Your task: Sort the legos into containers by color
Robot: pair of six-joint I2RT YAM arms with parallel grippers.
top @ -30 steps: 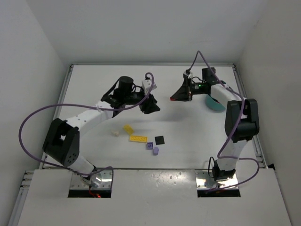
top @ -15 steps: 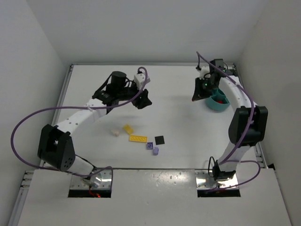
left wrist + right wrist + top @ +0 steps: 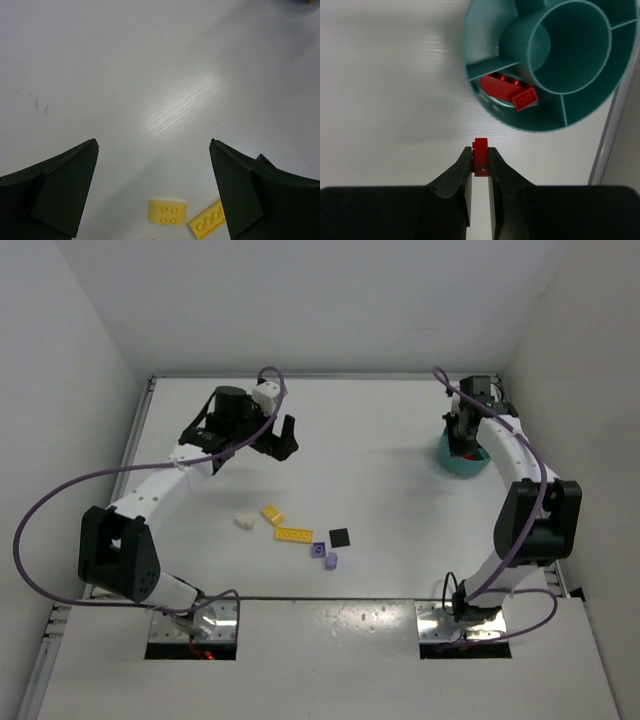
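My right gripper (image 3: 480,149) is shut on a small red lego (image 3: 480,153), just short of the near rim of the round teal bowl (image 3: 535,126). One compartment of the bowl holds red legos (image 3: 513,90). In the top view this gripper (image 3: 460,445) hangs at the bowl (image 3: 462,468) at the right. My left gripper (image 3: 153,145) stands wide open above bare table with nothing between its fingers. A yellow brick (image 3: 167,211) and a yellow plate (image 3: 207,222) lie just below it. In the top view the left gripper (image 3: 272,443) is back left.
Loose legos lie mid-table: a cream brick (image 3: 243,522), a yellow brick (image 3: 272,514), a yellow plate (image 3: 293,535), a black plate (image 3: 340,537) and two lavender pieces (image 3: 318,550) (image 3: 331,561). The table's right rail (image 3: 605,145) runs close beside the bowl.
My left arm swung back toward the left and its gripper opened wide. My right arm carried the red lego rightward from mid-table to the bowl.
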